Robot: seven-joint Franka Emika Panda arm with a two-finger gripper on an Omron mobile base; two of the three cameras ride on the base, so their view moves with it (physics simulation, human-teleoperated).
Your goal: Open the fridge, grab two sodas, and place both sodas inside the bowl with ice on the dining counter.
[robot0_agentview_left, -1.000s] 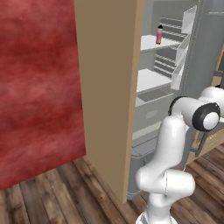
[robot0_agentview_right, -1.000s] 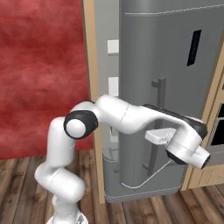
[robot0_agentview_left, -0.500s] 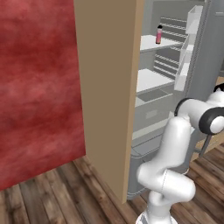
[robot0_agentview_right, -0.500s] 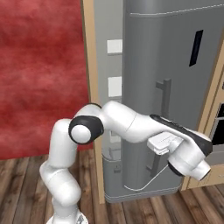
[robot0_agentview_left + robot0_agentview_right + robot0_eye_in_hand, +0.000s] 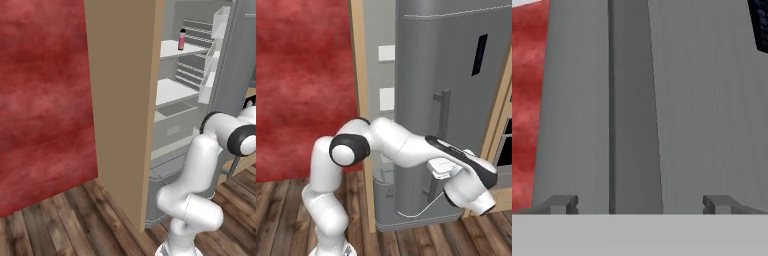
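Fridge point(image 5: 456, 95) door is swung partly open; from the left base camera the white shelves point(image 5: 175, 91) show inside the tan wood surround point(image 5: 122, 100). Pink soda bottle point(image 5: 181, 39) stands upright on the top shelf, at about 1 o'clock in that view. Hand camera: gripper point(image 5: 639, 205) spread wide, nothing between the tips, the door's long vertical handle point(image 5: 633, 110) running up at 12 o'clock between them; contact can't be judged. Right base camera: wrist sits low at 4 o'clock by the handle point(image 5: 440, 130). Black display panel point(image 5: 479, 55) at 2 o'clock.
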